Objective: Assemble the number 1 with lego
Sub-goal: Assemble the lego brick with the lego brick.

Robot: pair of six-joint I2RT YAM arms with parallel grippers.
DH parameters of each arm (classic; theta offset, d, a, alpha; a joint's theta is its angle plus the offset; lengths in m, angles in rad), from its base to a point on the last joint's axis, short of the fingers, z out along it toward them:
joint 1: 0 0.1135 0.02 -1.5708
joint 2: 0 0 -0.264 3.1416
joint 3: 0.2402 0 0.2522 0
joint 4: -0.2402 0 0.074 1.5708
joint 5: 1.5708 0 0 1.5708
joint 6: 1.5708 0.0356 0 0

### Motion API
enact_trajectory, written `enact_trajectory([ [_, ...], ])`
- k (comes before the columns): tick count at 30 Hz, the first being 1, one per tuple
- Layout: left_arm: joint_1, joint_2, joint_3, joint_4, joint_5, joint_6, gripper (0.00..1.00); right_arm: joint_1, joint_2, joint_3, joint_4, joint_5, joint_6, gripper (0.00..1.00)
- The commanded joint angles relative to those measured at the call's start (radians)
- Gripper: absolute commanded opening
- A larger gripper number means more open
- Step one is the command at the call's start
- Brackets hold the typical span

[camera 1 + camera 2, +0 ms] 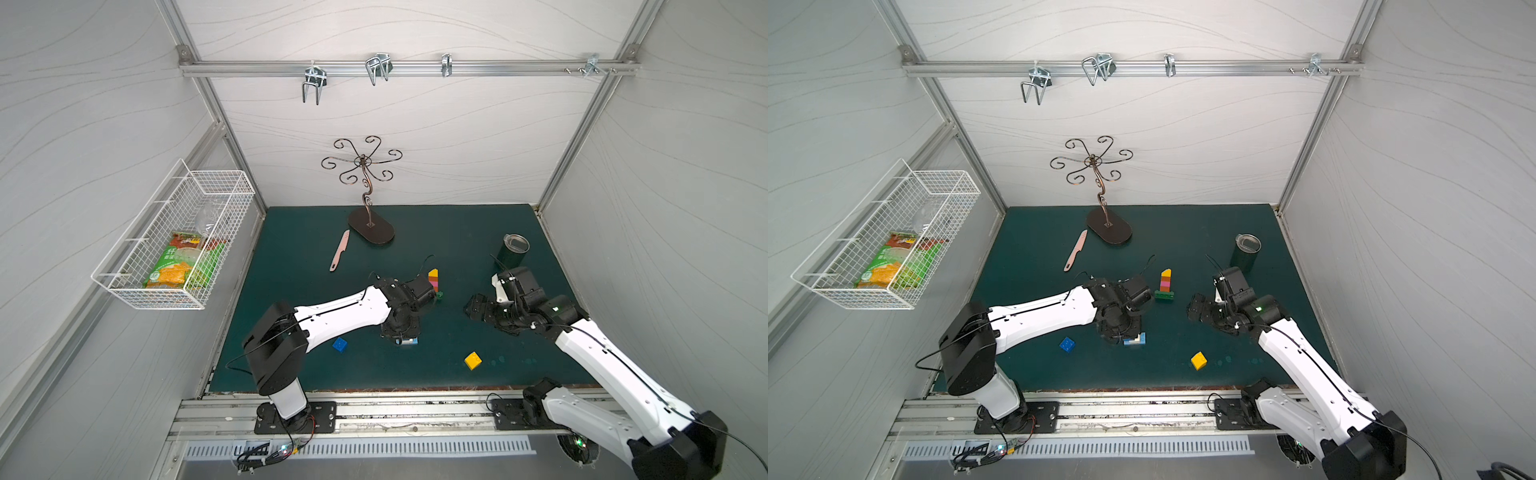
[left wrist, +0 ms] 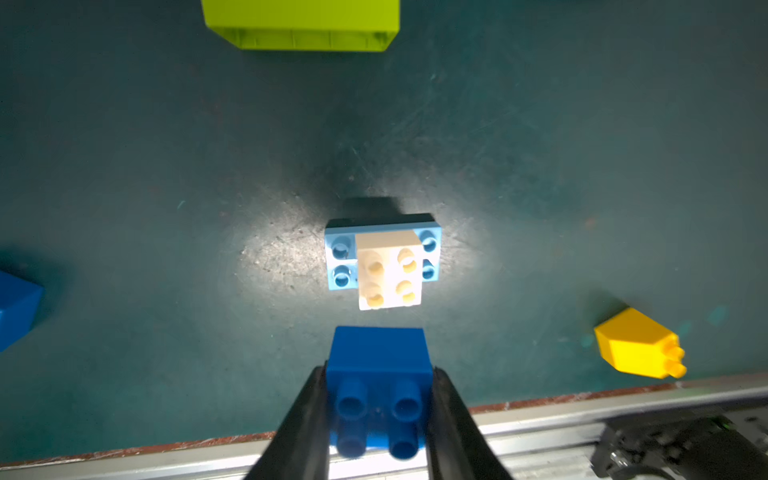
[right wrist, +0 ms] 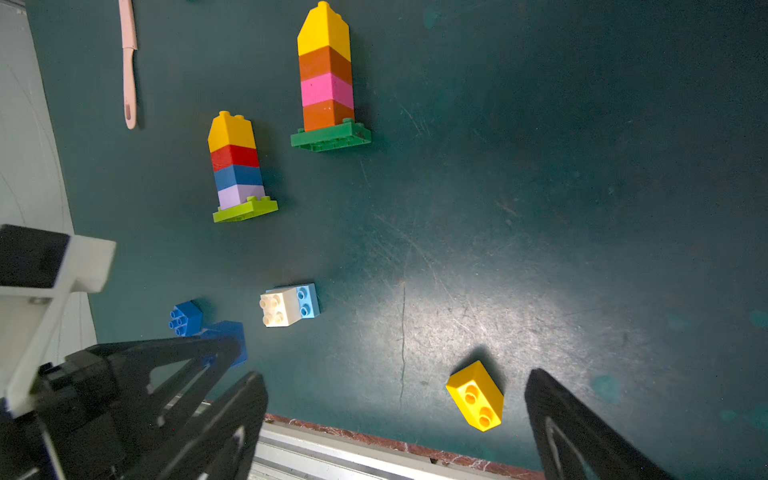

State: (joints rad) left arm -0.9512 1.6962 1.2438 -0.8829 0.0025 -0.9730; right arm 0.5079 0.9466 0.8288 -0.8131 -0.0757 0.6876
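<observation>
Left wrist view: L gripper clamped on a blue brick, close to the white brick but not touching it.
White brick sits on a light-blue brick on the green mat. R gripper has jaws wide apart w/ nothing held. Yellow brick lies on its side nr the mat's front edge. Second blue brick lies loose by the L arm. Farther back on the mat are 2 stacks: green-base stack and lime-base stack, apart from each other.
</observation>
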Motion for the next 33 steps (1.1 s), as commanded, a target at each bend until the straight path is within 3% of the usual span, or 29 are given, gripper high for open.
enact_trajectory([
  [1, -0.002, 0.022, 0.032, 0.017, 0.002, -0.006, 0.14, -0.006, -0.027, -0.026, -0.036, 0.019, -0.019, 0.99],
  [33, 0.016, 0.15, 0.062, 0.044, 0.014, 0.071, 0.12, -0.013, -0.056, -0.04, -0.033, -0.002, -0.03, 0.99],
])
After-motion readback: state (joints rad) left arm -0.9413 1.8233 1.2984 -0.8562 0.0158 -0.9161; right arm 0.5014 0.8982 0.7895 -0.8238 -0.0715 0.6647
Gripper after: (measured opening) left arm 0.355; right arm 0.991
